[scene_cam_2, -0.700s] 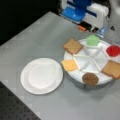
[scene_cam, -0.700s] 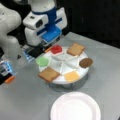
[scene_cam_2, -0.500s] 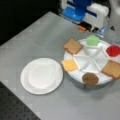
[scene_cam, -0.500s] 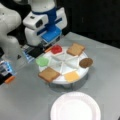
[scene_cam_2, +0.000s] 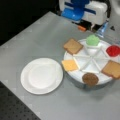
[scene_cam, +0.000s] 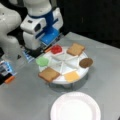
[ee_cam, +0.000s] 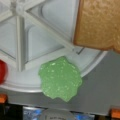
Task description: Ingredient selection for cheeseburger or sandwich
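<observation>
- Gripper (scene_cam: 37,51): I find it at the low end of the white and blue arm, at the tray's edge on a front view's left. Its fingers are lost in dark blur there, but the wrist view shows their orange tips in its bottom corners; they stand wide and hold nothing.
- Green lettuce blob (ee_cam: 60,78): directly under my wrist camera, lying over the tray's outer rim, part on white and part over grey table. In both front views it sits on the rim nearest the arm (scene_cam: 42,61) (scene_cam_2: 93,40).
- Red tomato disc (scene_cam: 56,49): on the rim beside the lettuce; in the wrist view only a red sliver at the left border, cut off.
- Toast squares: one (scene_cam: 49,74) overhangs the rim beside the lettuce, its corner filling the wrist view's top right; the second (scene_cam: 75,49) lies across the tray beyond the tomato.
- Yellow cheese square (scene_cam: 72,76): on the rim toward the paper plate.
- Dark brown patty (scene_cam: 86,62): on the rim between cheese and second toast.
- Divided tray (scene_cam_2: 91,60): white, round, raised, with spokes; every piece I count lies on it, none stacked.
- White paper plate (scene_cam_2: 41,75): bare, apart from the tray; cut off at a front view's bottom (scene_cam: 75,106).
- Table (scene_cam_2: 37,37): grey.
</observation>
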